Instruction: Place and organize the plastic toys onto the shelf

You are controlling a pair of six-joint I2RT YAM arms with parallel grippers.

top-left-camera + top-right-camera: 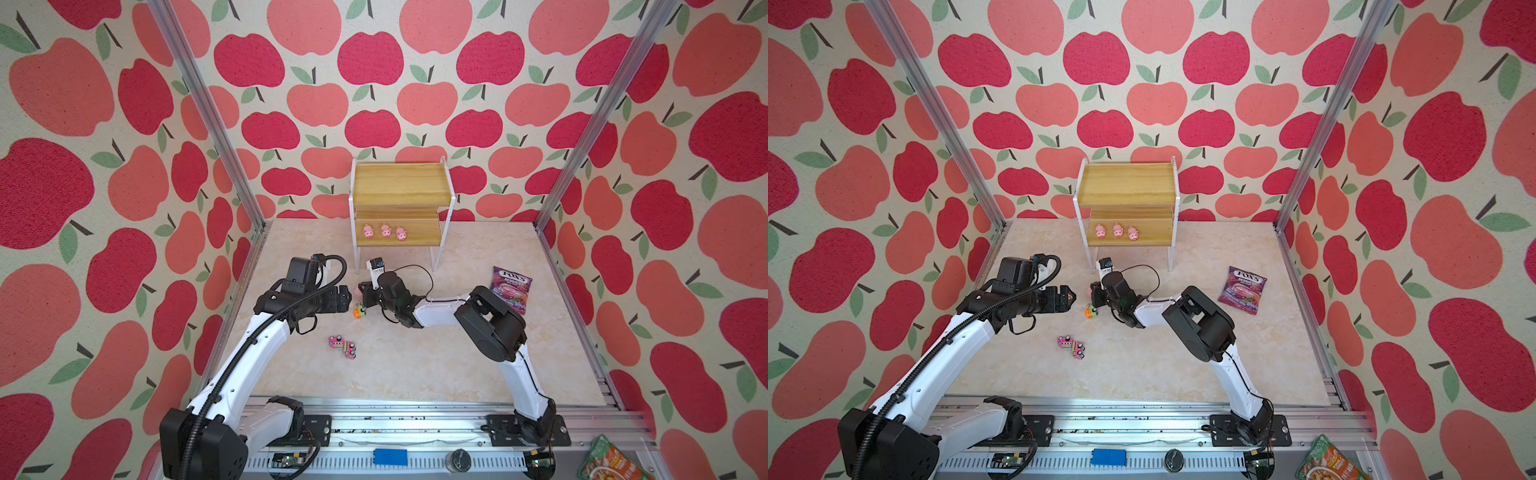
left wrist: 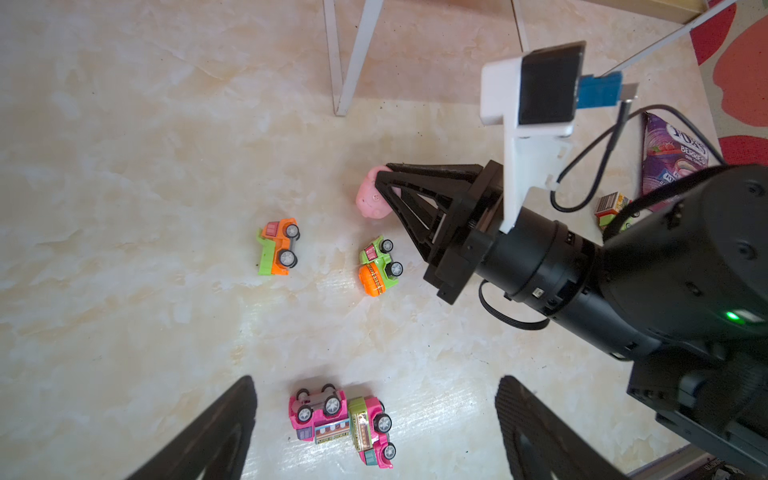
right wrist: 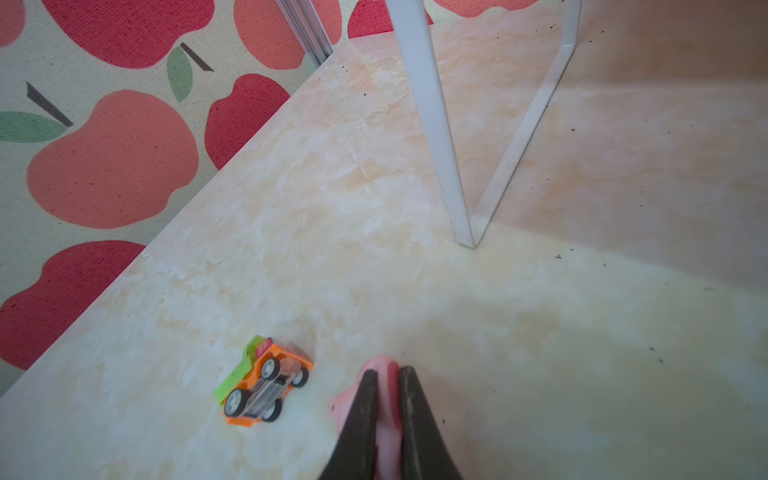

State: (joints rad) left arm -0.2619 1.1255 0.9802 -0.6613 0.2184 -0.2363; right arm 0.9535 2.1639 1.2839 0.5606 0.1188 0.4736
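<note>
On the marbled counter [image 1: 415, 365] of an apple-papered booth lie trucks [image 2: 277, 247]. Among them the right hand [image 2: 383, 174] is clamped on a pig [image 2: 368, 203], while the left hand [image 2: 377, 380] hovers wide and empty. Three pigs [image 1: 386, 230] stand on the lower board of the shelf [image 1: 399, 183].

You see the right gripper [image 2: 384, 176] clamped on a pink pig [image 2: 368, 203]. Left of the pig an orange truck [image 2: 277, 247] lies on its side. A green mixer truck [image 2: 379, 266] lies just nearer. Nearer still, two pink trucks [image 2: 320, 415] touch, framed by the left gripper [image 2: 376, 380], whose jaws stand wide apart.
</note>
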